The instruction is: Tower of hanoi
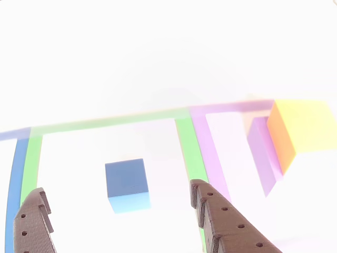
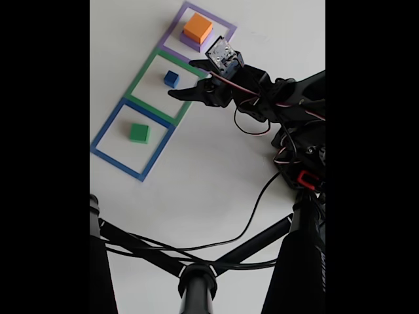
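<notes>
Hand (image 1: 121,221) spread wide — blue cube (image 1: 126,182) just ahead, untouched, inside green tape square (image 2: 163,88).

The other view sits low and close behind the gripper (image 1: 124,211), facing forward across the washed-out white table (image 1: 158,63); its dark fingers enter from the bottom edge. The fixed view looks steeply down from farther off, with a black stand (image 2: 196,278) along its lower edge. Both share the small blue cube (image 1: 126,184) (image 2: 171,79) inside the green tape square (image 1: 187,147) (image 2: 141,78).
</notes>
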Robot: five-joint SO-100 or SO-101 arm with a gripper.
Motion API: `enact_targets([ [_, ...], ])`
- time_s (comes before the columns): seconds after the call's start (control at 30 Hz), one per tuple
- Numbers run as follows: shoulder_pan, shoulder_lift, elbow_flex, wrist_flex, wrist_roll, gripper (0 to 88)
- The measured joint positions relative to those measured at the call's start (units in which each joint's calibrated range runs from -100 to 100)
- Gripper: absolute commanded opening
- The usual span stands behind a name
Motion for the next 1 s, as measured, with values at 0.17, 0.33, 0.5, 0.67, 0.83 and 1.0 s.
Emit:
enact_targets([
  [0.17, -0.41, 11.73, -1.39, -11.16, 0.0, 31.9],
  [0.33, -0.65, 21.61, -6.01, -17.58, 0.0, 31.7],
  [0.5, -0.82, 28.62, -9.4, -21.67, 0.0, 31.4],
  [0.67, -1.31, 32.33, -11.05, -23.92, 0.0, 30.3],
  [0.83, -1.39, 35.37, -12.88, -24.96, 0.0, 28.7],
  [1.0, -2.05, 37.23, -14.53, -25.6, 0.0, 25.8],
])
